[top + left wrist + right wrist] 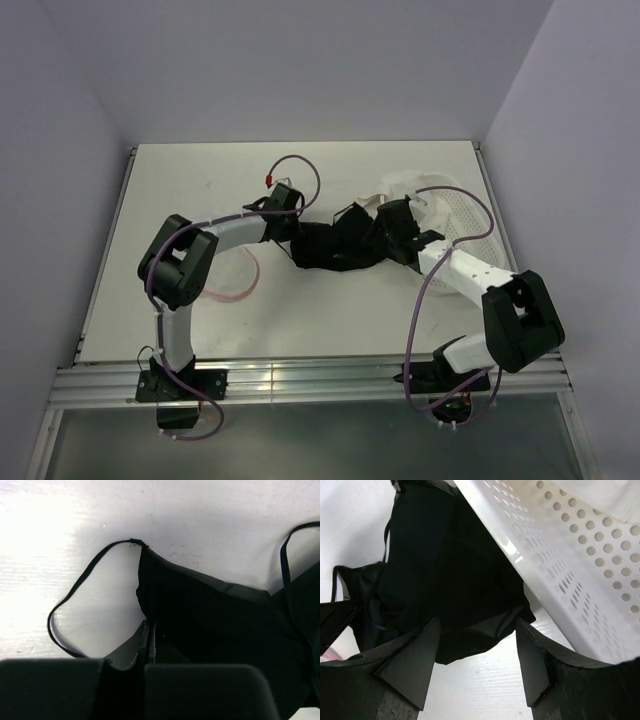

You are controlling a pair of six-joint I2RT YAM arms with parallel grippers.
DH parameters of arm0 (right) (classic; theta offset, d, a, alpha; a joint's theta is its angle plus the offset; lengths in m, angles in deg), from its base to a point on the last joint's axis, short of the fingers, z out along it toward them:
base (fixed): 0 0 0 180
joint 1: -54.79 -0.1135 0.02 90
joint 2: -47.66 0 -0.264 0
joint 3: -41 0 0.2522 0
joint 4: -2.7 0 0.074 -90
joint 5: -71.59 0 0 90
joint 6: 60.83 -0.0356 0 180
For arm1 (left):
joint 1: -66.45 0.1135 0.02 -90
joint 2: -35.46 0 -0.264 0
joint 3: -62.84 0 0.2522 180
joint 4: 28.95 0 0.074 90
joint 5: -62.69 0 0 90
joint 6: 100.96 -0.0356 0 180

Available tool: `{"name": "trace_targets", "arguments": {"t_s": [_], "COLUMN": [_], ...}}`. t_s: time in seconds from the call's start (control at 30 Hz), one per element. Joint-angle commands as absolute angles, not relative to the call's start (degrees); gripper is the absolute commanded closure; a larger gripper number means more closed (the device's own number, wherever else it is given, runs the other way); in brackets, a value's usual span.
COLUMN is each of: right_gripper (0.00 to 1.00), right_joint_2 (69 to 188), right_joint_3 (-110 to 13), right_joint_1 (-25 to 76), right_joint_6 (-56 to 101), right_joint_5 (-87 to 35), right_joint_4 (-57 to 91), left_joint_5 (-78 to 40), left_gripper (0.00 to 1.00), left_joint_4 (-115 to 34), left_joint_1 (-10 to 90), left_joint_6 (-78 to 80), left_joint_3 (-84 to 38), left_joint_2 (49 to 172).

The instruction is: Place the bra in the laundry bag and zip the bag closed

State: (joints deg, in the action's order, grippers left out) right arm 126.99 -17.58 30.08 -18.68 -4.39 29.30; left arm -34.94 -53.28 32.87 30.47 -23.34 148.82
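Note:
The black bra (335, 250) lies crumpled on the white table between my two grippers. My left gripper (293, 238) is at its left end. In the left wrist view the fingers (150, 630) are pressed together, shut on the edge of the bra (215, 625), and a thin strap (75, 595) loops out to the left. My right gripper (385, 240) hovers over the bra's right end. Its fingers (477, 630) stand wide apart and open, with the bra (450, 580) just ahead of their tips. The laundry bag (235, 280), with pink trim, lies flat partly under the left arm.
A white perforated plastic basket (450, 210) stands at the back right, close against my right gripper, and its wall (570, 555) fills the right of the right wrist view. White cloth (605, 495) lies inside it. Grey walls enclose the table.

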Motion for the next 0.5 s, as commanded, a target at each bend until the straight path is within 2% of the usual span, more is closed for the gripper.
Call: {"name": "trace_targets", "arguments": {"t_s": [0.0,0.47], "right_gripper": [0.31,0.31], "right_joint_2": [128.3,134.1], "right_joint_3": [-20.6,-26.1], "right_joint_1": [30.5,30.4], "right_joint_6": [-17.2,-12.8], "right_joint_5": [-3.9,-8.6], "right_joint_4": [27.9,25.2], "left_joint_5": [-38.7,-48.1], "left_gripper": [1.0,0.99], "left_joint_4": [-55.7,-68.5], "left_joint_1": [32.6,32.4], "left_joint_6": [30.1,28.5], "left_joint_3": [-25.1,-22.3], "left_joint_2": [148.1,135.6]}}
